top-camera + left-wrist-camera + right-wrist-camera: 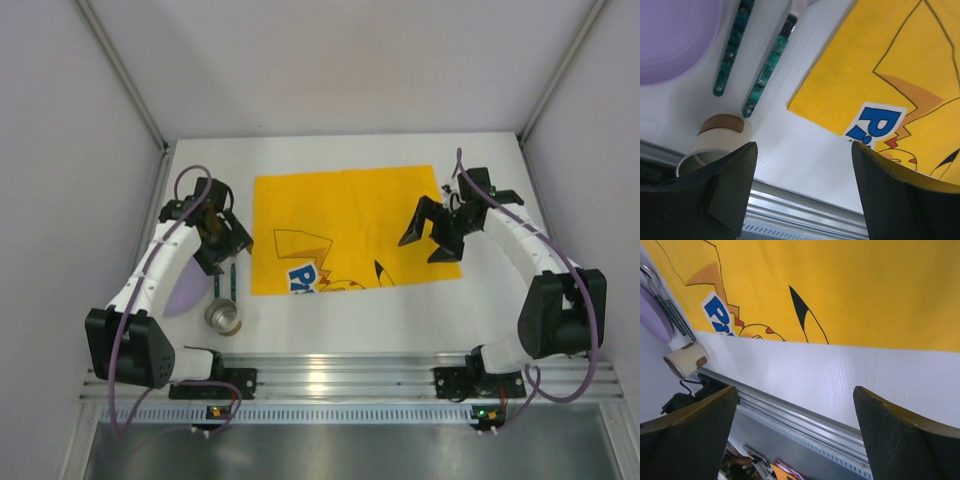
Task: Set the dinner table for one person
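Note:
The white dinner table (340, 325) carries a yellow cartoon-printed mat (350, 225) in its middle. A purple plate (183, 296), two green-handled utensils (228, 280) and a beige cup (224, 316) standing upright sit at the near left. My left gripper (226, 250) is open and empty, hovering by the mat's left edge above the utensils. My right gripper (428, 243) is open and empty over the mat's right edge. The left wrist view shows the plate (675, 40), the utensils (765, 75), the cup (715, 142) and the mat (890, 65) beyond the open gripper (804, 150).
An aluminium rail (340, 375) runs along the table's near edge. Grey walls close in the left, right and back sides. The right wrist view shows the mat (840, 290), bare table (840, 375), the cup (686, 360) and the plate (652, 315) beyond the open gripper (795, 390).

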